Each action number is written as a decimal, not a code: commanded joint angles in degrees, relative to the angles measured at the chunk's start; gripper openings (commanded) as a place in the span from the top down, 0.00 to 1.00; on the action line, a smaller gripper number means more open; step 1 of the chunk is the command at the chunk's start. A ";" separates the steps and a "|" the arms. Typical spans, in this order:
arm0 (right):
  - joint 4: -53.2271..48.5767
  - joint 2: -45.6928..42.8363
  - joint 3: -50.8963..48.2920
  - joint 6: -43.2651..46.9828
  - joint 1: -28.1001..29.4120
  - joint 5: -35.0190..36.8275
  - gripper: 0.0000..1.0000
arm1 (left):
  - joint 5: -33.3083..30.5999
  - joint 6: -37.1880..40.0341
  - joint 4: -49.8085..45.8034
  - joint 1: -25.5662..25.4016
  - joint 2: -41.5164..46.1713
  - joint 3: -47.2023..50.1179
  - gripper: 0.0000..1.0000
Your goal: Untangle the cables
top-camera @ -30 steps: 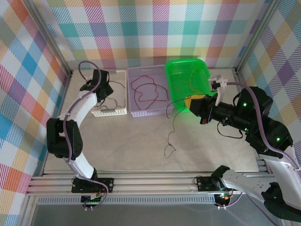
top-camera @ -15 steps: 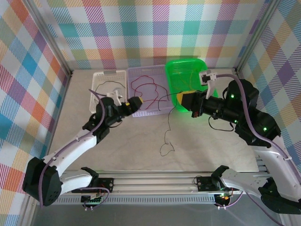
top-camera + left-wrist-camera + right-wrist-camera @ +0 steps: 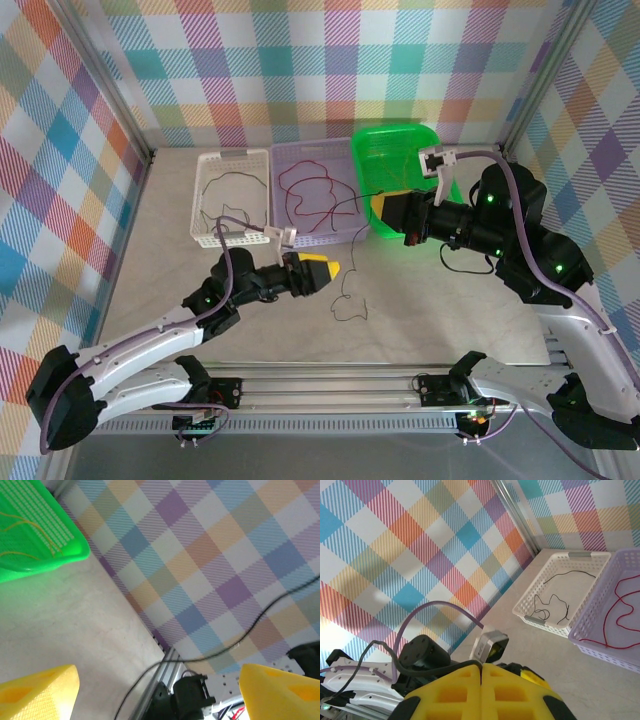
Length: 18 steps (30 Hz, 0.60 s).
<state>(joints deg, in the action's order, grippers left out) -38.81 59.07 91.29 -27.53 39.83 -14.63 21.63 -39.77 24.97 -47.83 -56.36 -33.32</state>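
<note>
Pale, mottled tabletop inside plaid walls. Hair-thin cables lie in the white basket, lilac basket and green basket. The right end effector, fingers together, pinches a black cable trailing to the tabletop. The left end effector gapes apart.

Pastel plaid walls enclose a pale grey tabletop.

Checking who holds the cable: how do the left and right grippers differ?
The left gripper is open, fingers wide apart; the right gripper is shut, fingers pressed together. The left gripper is over the table's middle; the right gripper is by the green basket, the black cable hanging from it. Both have yellow fingers.
</note>
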 commanded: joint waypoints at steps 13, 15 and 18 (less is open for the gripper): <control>3.37 -0.22 0.58 -3.45 0.42 -5.01 1.00 | -0.93 13.06 -8.95 -9.00 -4.46 -3.34 0.17; 3.82 -0.27 0.06 -3.75 0.41 -5.26 1.00 | -0.98 13.80 -9.38 -9.64 -5.19 -3.77 0.17; 4.13 -0.18 -0.47 -3.98 0.42 -5.53 1.00 | -1.49 14.18 -9.42 -10.08 -5.59 -3.99 0.33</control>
<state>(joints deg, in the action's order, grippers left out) -37.71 59.09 91.24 -30.72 39.83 -18.76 20.95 -28.14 16.03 -56.97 -61.82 -35.31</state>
